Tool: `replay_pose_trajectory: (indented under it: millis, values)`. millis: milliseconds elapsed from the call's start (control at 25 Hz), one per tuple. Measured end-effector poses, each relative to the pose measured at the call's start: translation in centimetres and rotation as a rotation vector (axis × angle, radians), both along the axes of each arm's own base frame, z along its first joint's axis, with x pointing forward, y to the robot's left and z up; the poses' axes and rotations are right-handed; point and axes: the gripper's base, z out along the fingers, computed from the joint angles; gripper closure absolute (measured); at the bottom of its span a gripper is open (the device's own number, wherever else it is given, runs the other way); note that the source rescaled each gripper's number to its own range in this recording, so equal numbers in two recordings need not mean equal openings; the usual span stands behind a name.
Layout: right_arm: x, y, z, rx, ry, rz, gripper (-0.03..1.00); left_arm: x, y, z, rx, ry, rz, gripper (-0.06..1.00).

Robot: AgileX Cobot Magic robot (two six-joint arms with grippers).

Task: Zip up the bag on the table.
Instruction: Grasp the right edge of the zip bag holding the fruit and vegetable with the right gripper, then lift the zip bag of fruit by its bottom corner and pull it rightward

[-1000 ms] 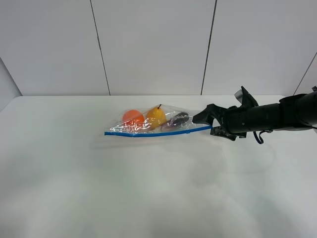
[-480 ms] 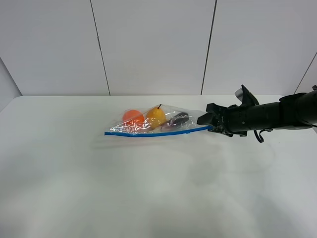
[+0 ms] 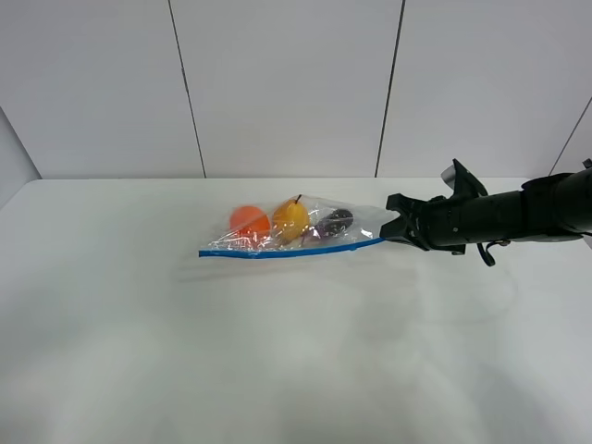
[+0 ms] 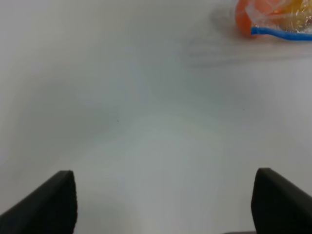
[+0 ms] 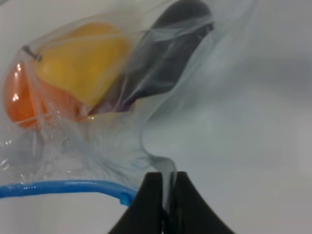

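The bag [image 3: 291, 231] lies on the white table [image 3: 277, 351], clear and crinkly, with a blue zipper strip [image 3: 287, 250] along its near edge. It holds an orange, a yellow and a dark purple fruit. My right gripper [image 3: 392, 228] is shut on the bag's right-hand corner. In the right wrist view the fingertips [image 5: 155, 187] pinch a fold of plastic just past the strip's end [image 5: 63, 187]. My left gripper [image 4: 165, 195] is open and empty over bare table. The bag's left end [image 4: 273, 22] shows far from it. The left arm is out of the exterior view.
Grey wall panels [image 3: 287, 83] stand behind the table's far edge. The right arm [image 3: 518, 215] reaches in from the right side, low over the tabletop.
My right gripper has drawn back slightly to the right. The bag has stayed almost in place, and its right corner is lifted.
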Motion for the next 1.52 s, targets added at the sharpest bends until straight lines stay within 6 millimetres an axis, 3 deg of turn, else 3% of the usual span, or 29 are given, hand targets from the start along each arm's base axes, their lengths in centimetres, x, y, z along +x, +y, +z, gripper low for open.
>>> replay_pose_trajectory:
  millis: [240, 560, 840, 1040, 1240, 1520]
  values:
    - [0.0, 0.0, 0.0, 0.001, 0.0, 0.001, 0.96, 0.0, 0.0, 0.0, 0.0, 0.0, 0.0, 0.0]
    - [-0.3, 0.3, 0.0, 0.007, -0.002, 0.055, 0.97, 0.0, -0.1, 0.2, 0.061, -0.019, -0.043, 0.0]
    - [-0.4, 1.3, 0.9, 0.113, -0.018, 0.134, 0.97, 0.1, -2.1, 2.0, 0.182, -0.24, -0.331, 0.0]
    - [0.4, 1.8, 2.6, 0.168, -0.077, 0.192, 0.97, 0.1, -3.4, 3.5, 0.397, -0.49, -0.529, 0.0]
    - [0.7, 2.2, 4.0, 0.215, -0.118, 0.237, 0.97, 0.5, -4.7, 3.4, 0.56, -0.677, -0.696, 0.0]
    - [0.6, 2.3, 4.1, 0.229, -0.108, 0.257, 0.97, 3.9, -5.7, 4.3, 0.596, -0.726, -0.849, 0.0]
